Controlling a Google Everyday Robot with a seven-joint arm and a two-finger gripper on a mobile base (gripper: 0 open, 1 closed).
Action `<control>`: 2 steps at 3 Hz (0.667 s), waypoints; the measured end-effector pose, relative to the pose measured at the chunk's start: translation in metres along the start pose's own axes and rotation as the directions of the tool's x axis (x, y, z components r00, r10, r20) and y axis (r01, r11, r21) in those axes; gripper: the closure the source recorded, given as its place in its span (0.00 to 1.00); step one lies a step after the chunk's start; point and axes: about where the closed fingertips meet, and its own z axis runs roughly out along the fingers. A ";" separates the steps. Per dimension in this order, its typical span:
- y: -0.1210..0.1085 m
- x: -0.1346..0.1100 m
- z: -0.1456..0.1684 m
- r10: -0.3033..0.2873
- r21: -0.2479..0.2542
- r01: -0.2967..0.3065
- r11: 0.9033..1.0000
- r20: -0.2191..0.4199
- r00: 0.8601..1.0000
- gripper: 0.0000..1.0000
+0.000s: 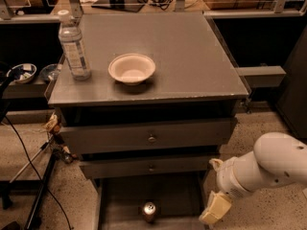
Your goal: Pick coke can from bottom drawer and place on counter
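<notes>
The coke can (150, 211) stands upright on the floor of the open bottom drawer (120, 205), near its front; I see its silver top and a dark body. The drawer sits pulled out below two grey drawer fronts. The counter (192, 61) is the broad grey cabinet top above. My gripper (214, 210) hangs from the white arm (268, 169) at the lower right, beside the drawer's right rail and to the right of the can, apart from it.
On the counter stand a clear water bottle (73, 46) at the left and a white bowl (132, 68) near the middle. Cables and a stand leg (38, 195) lie on the floor at the left. A grey ledge (261, 75) juts out at the right.
</notes>
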 end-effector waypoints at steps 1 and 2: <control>0.004 0.007 0.032 0.010 -0.050 -0.010 0.999 0.004 1.000 0.00; 0.004 0.007 0.032 0.010 -0.050 -0.010 0.999 0.004 1.000 0.00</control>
